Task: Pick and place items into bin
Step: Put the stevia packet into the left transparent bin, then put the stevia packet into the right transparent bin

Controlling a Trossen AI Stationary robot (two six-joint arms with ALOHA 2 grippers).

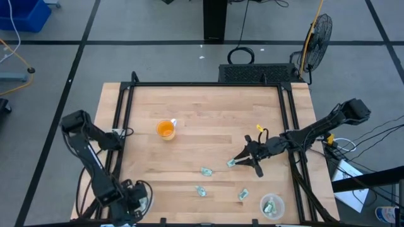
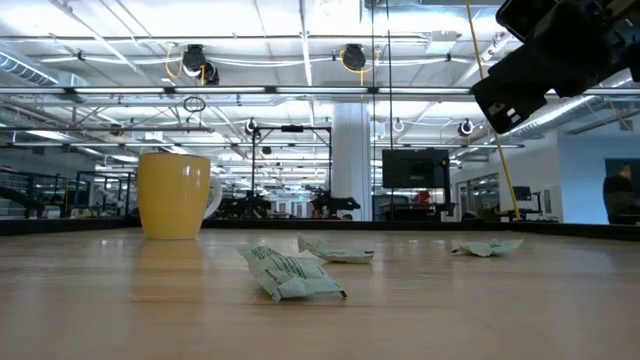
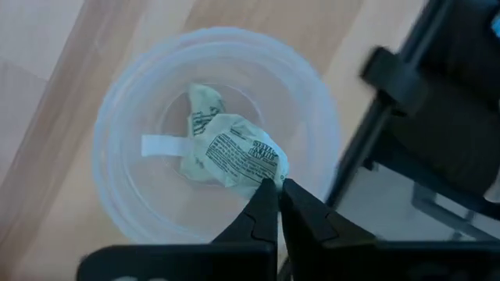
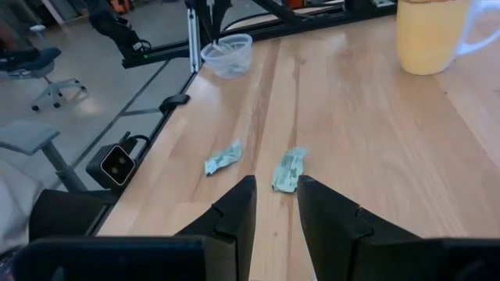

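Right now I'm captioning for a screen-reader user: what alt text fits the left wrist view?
Left gripper, fingers together, hangs over a clear round bin holding crumpled green-and-white packets, on a wooden table.

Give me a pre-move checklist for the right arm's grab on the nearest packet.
1. Right tool open: ok.
2. Nearest packet lined up with the gap between the fingers: ok, it lies just ahead.
3. Packet gripped: not ok, it lies free on the table.
4. Neighbouring packet clear of the fingers: ok, it lies apart to one side.
5. Orange cup out of the way: ok, far off.
6. Clear bin free for a drop: not ok, the left tool hangs over it, shut.
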